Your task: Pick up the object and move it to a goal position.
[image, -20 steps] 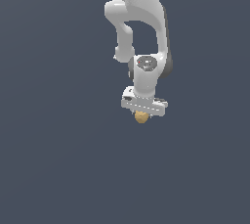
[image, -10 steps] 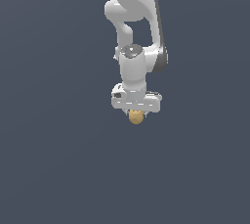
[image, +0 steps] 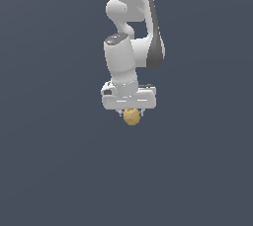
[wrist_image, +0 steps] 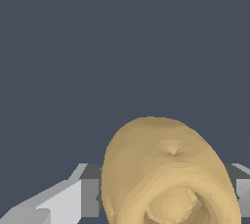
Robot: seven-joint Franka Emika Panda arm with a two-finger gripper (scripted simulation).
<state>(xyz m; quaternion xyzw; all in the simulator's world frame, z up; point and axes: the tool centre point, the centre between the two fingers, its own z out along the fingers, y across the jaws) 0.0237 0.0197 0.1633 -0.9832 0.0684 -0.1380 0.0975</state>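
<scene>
The white two-fingered claw [image: 131,113] is closed around the small, lumpy tan-yellow potato-like object [image: 131,117], which hangs directly beneath the palm, pinched between the fingers (dimple showing in the wrist view [wrist_image: 171,174]), clear of any surface. No label or writing is legible.

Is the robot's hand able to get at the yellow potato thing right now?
Yes, it looks so: the potato-like object already sits between the fingers of the hand, apparently gripped, with nothing else around it in either view.
</scene>
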